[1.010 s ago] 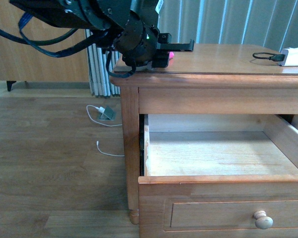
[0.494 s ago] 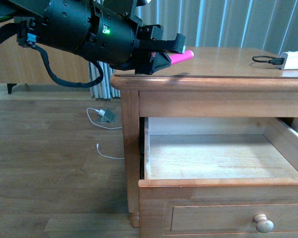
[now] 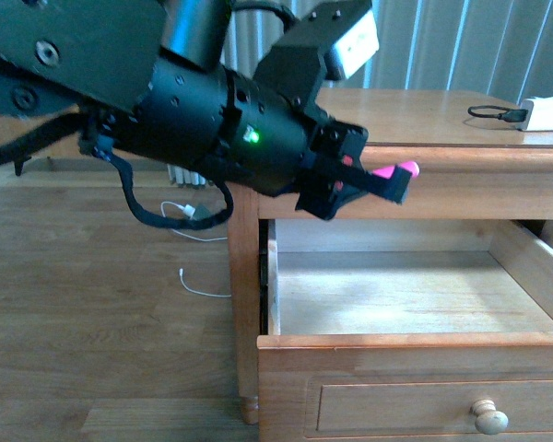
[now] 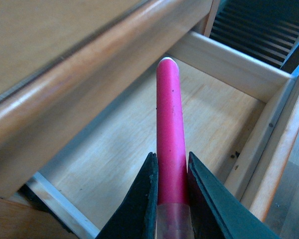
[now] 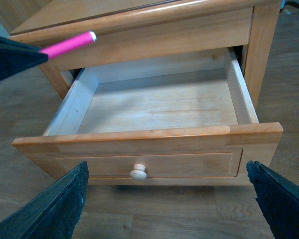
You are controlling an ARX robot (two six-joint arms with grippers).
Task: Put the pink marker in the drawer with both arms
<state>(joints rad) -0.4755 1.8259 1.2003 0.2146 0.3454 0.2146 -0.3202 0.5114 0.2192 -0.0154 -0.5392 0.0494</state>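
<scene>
Above the drawer's (image 5: pixel 149 133) left rear corner: left gripper (image 4: pixel 171 158) pinching the pink marker (image 4: pixel 168 124) at its pale end. Right gripper (image 5: pixel 165 169) spread, empty. Risk, judged: tip is near the nightstand (image 3: pixel 461 115) edge; dropped here, the marker may strike the side wall.

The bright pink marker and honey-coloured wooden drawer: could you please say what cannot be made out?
- Front view: the marker mostly hidden by the black left gripper; only its tip shows.
- Left wrist view: its pale cap end cut off by the frame edge.
- Front view: right side of the drawer cut off.
</scene>
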